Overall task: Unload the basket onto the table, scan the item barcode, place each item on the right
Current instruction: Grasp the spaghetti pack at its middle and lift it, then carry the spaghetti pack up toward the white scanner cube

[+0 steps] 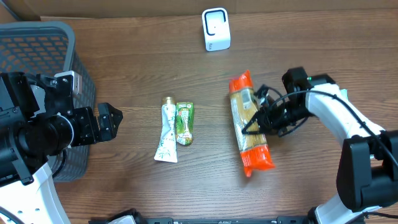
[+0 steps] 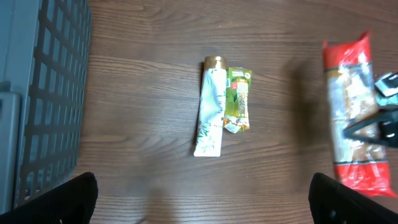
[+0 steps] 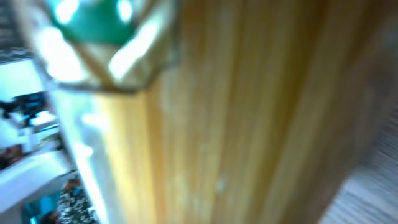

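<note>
- Basket [image 1: 53,43], grey mesh, sits at the far-left edge of the bench [image 1: 137,68]. Its wall runs down the left side of the left wrist view.
- Left arm [image 1: 37,134] is raised beside the basket, wrist pointing mostly down, tilted to the right.
- Left claw [image 1: 114,120] gapes wide, holds nothing and touches nothing. Both fingertips [image 2: 81,196] show only at the bottom corners of its own camera.
- Bare wood lies between the left claw and the tube [image 1: 166,132].
- The tube, white with a gold cap at its far end, lies flat near mid-bench. A green sachet [image 1: 185,123] lies just beside it on the right; whether they touch I cannot tell.
- Scanner [image 1: 216,29], white, stands upright at the far edge, well apart from everything else, with open bench around it.
- Pack [image 1: 244,99] of spaghetti with orange ends is held in the air right of centre, long axis running near to far, near end tilted slightly right.
- Right claw [image 1: 254,126] is narrow, pinched on the pack's middle from its right side. Its own camera shows mostly blurred pasta strands.
- Right arm [image 1: 336,115] comes in from the near-right corner, elbow bent, wrist turned left.
</note>
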